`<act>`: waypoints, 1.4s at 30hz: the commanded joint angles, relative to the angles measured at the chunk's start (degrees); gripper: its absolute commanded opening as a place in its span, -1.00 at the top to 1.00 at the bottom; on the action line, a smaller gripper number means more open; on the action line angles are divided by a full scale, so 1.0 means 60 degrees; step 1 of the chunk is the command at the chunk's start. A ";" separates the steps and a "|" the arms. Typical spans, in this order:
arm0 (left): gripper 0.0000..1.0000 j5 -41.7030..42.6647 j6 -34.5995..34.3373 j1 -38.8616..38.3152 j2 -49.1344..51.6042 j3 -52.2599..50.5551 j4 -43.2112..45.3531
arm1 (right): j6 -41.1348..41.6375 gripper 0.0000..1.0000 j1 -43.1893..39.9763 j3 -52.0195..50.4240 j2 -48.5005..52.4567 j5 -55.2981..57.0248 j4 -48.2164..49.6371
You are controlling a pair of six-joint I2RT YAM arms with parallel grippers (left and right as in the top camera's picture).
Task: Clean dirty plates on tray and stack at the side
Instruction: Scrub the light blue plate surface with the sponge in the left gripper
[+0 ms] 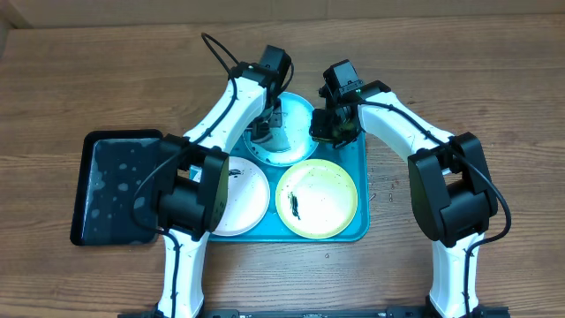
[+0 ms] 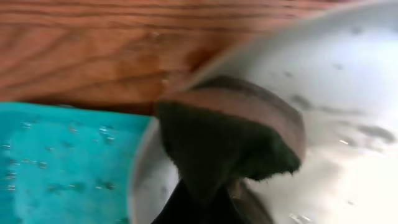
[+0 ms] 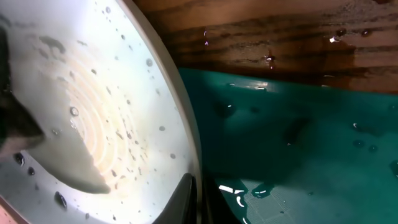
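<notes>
1 blue tray [image 1: 359, 159] carrying 3: blue plate [image 1: 298, 122], white plate [image 1: 243, 199], yellow-green plate [image 1: 320, 201]. 1 black tray [image 1: 115, 190] beside. Left claw [image 1: 263, 132] clenched on 1 sponge [image 2: 224, 137]; right claw [image 1: 325, 128] pinching blue plate's rim.

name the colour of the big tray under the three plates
The tray is turquoise blue, clearest in the overhead view.

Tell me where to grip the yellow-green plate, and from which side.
Probably its raised rim at the far-right edge: the yellow-green plate lies flat, so only the rim is pinchable. Come from the right, where bare tray leaves room; the white plate crowds its left.
</notes>
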 commanded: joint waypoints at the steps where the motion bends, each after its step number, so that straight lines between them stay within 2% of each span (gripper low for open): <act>1: 0.92 -0.0998 0.0266 0.0335 0.0204 0.0386 -0.0178 | -0.0401 0.93 -0.0066 -0.0069 0.0080 0.0499 -0.0251; 6: 0.92 -0.0667 0.0270 0.0331 0.0204 0.1355 -0.0761 | -0.0390 0.93 -0.0066 -0.0069 0.0080 0.0495 -0.0240; 8: 0.92 0.0226 0.0463 0.0324 0.0204 0.1727 -0.0889 | -0.0382 0.93 -0.0066 -0.0069 0.0080 0.0495 -0.0237; 14: 0.91 0.4561 0.0608 0.0310 0.0244 0.1803 -0.0605 | -0.0135 0.93 -0.0066 -0.0069 0.0080 0.0492 -0.0193; 16: 0.92 0.5173 0.0452 0.0244 0.0266 0.1643 -0.0474 | -0.0135 0.93 -0.0066 -0.0069 0.0080 0.0492 -0.0171; 19: 0.91 0.5180 0.0182 0.0004 0.0266 0.1180 -0.0248 | -0.0055 0.93 -0.0066 -0.0069 0.0080 0.0492 -0.0171; 26: 0.91 0.3745 0.0153 -0.0164 0.0266 0.0058 0.0102 | 0.0306 0.93 -0.0066 -0.0047 0.0080 0.0495 0.0018; 33: 0.92 -0.0098 0.0153 -0.0036 0.0262 -0.0233 -0.0204 | 0.0426 0.93 -0.0073 -0.0044 0.0076 0.0579 0.0076; 36: 0.92 -0.1279 0.0149 0.0073 0.0262 -0.0226 -0.0375 | 0.0699 0.93 -0.0073 -0.0040 0.0073 0.0980 0.0051; 39: 0.92 -0.2095 0.0149 0.0175 0.0226 -0.0211 -0.0492 | 0.0732 0.93 -0.0073 -0.0040 0.0073 0.1078 0.0047; 42: 0.92 -0.2299 0.0149 0.0251 0.0124 -0.0168 -0.0484 | 0.0732 0.93 -0.0073 -0.0040 0.0073 0.1078 0.0047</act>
